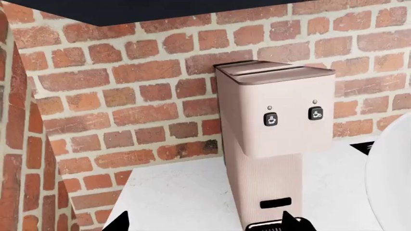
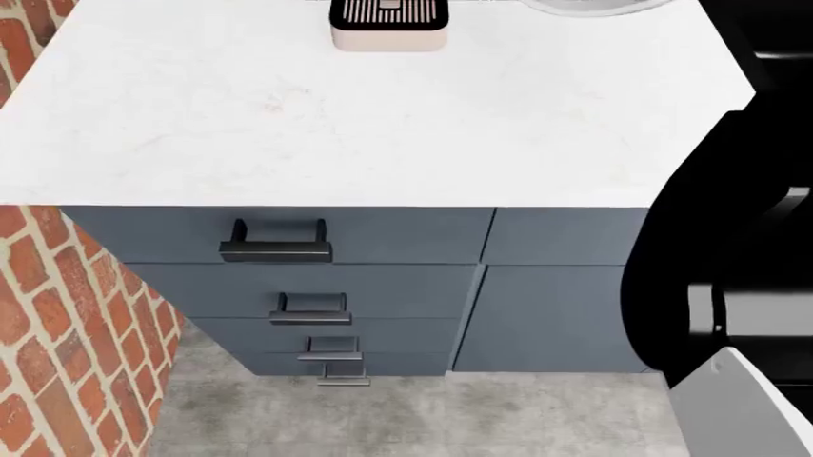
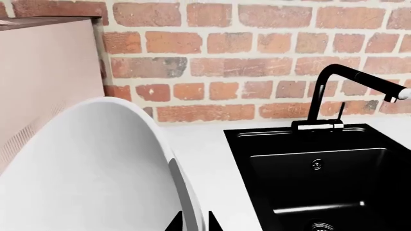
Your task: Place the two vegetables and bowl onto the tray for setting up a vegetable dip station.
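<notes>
The white bowl [image 3: 96,168] fills the near part of the right wrist view. Its rim runs between the two dark fingertips of my right gripper [image 3: 194,224], which is shut on it. The same bowl shows as a white curve [image 1: 393,178] at the edge of the left wrist view and as a sliver [image 2: 597,6] at the top of the head view. My left gripper [image 1: 205,222] hangs open over the white counter [image 2: 381,124], holding nothing. The two vegetables and the tray are out of view.
A pink coffee machine [image 1: 276,120] stands against the brick wall beside the bowl, with its drip base [image 2: 388,24] on the counter. A black sink [image 3: 321,168] with a black faucet [image 3: 347,82] lies on the bowl's other side. Blue drawers [image 2: 280,248] sit below the counter's front edge.
</notes>
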